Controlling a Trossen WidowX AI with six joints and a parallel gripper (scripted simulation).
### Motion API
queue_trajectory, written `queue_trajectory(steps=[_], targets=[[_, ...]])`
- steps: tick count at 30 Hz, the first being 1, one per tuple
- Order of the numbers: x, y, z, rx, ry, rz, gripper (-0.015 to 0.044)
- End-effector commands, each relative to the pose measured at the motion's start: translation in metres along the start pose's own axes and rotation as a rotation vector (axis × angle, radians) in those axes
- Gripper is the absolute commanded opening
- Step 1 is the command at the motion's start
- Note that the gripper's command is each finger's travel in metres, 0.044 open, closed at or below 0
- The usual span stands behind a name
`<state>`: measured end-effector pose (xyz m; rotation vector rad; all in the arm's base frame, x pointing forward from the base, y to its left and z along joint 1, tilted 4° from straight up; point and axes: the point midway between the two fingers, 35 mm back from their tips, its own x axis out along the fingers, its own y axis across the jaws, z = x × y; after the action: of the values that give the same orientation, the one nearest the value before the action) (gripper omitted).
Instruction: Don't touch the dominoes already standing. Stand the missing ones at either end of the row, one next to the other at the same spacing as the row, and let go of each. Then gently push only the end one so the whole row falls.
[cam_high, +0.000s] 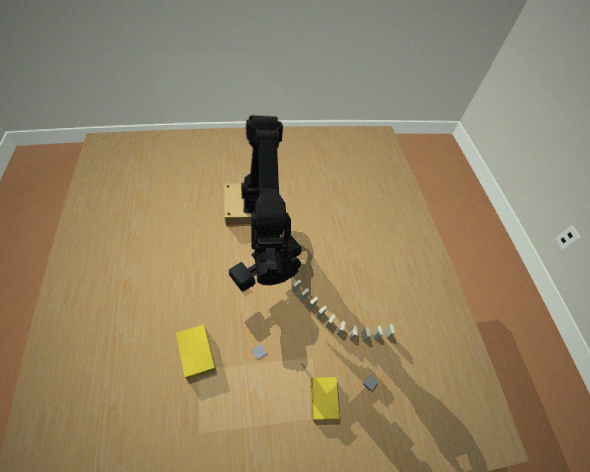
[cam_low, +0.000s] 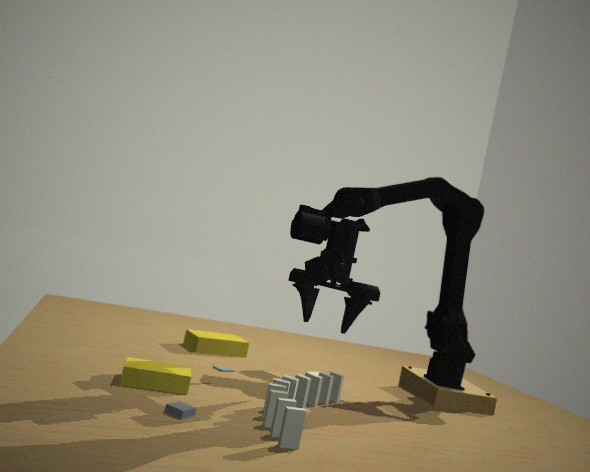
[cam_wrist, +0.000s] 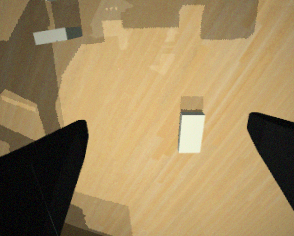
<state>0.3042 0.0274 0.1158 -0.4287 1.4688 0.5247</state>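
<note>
tool: released, fingers wide apart, nothing gripped
loose domino: below the tool (cam_high: 272, 270) (cam_low: 325, 326) (cam_wrist: 169, 124); loose domino (cam_wrist: 191, 133) looks flat on table (cam_high: 150, 280) (cam_low: 360, 360) (cam_wrist: 125, 90), nearer right-hand finger in wrist view
long axis: runs across the closing line, so pinch should meet its long sides; small centring likely needed
standing row: row (cam_high: 322, 312) (cam_low: 292, 428) (cam_wrist: 50, 36) off to upper left, wrist view
views: top hides loose domino and fingertips; exterior shows tool well above table
</note>
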Motion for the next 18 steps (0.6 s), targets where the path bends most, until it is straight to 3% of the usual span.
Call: queue_trajectory(steps=[1, 7, 14, 18], targets=[[0.027, -0.035, -0.040, 0.035, 0.011, -0.001, 0.0440], [0.035, -0.046, -0.050, 0.045, 0.012, -0.002, 0.0440], [0.093, -0.044, -0.050, 0.045, 0.012, -0.001, 0.0440], [0.099, -0.041, -0.050, 0.045, 0.012, -0.001, 0.0440]])
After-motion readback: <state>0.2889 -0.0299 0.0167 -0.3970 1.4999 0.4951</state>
